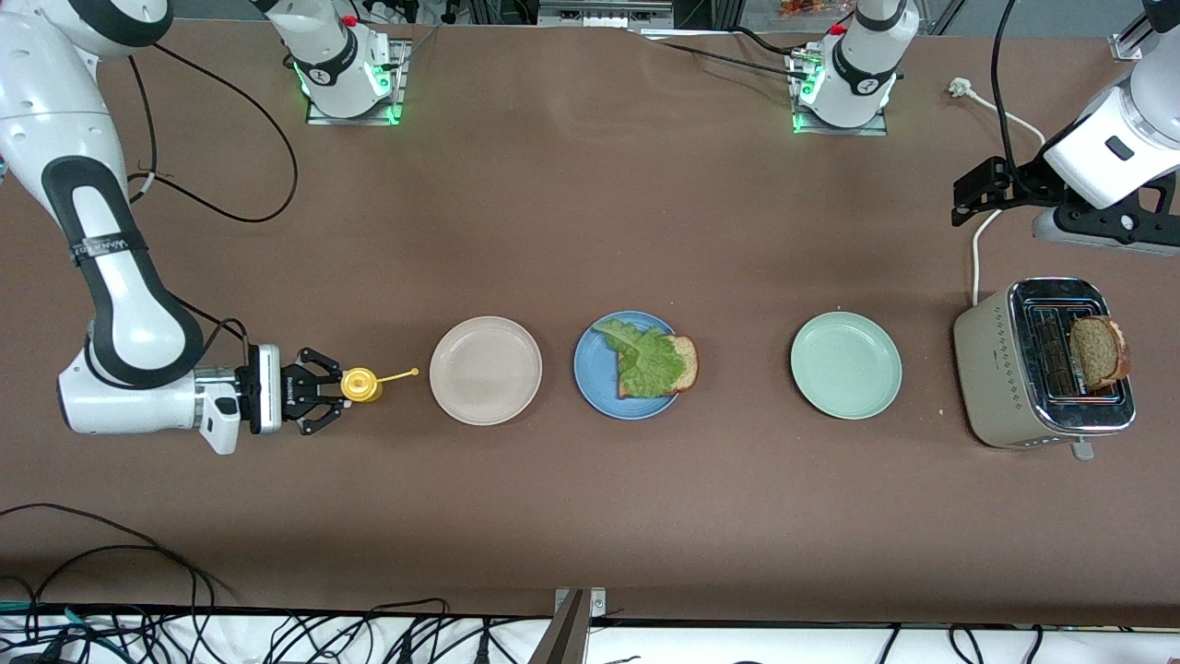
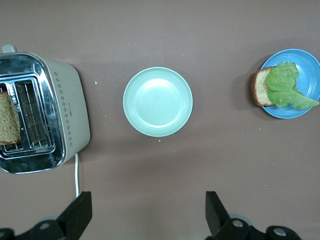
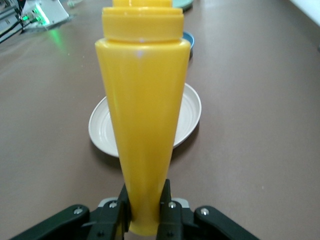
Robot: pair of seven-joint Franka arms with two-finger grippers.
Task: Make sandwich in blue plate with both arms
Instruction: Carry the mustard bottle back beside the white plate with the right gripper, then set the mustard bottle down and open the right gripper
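My right gripper (image 3: 145,212) shows only its fingers; the right wrist view's lower edge cuts off the rest. The yellow bottle (image 3: 144,125) they clamp fills the middle of that view, its top cut by the upper edge, and it hides part of the white plate (image 3: 187,117) under it and nearly all of the blue plate (image 3: 187,38).

My left gripper (image 2: 148,212) shows two finger stubs, cut at the lower edge. In that view the toaster (image 2: 70,112) and its bread slice (image 2: 9,120) run off one edge. The lettuce (image 1: 648,360) covers most of the lower slice (image 1: 683,355).
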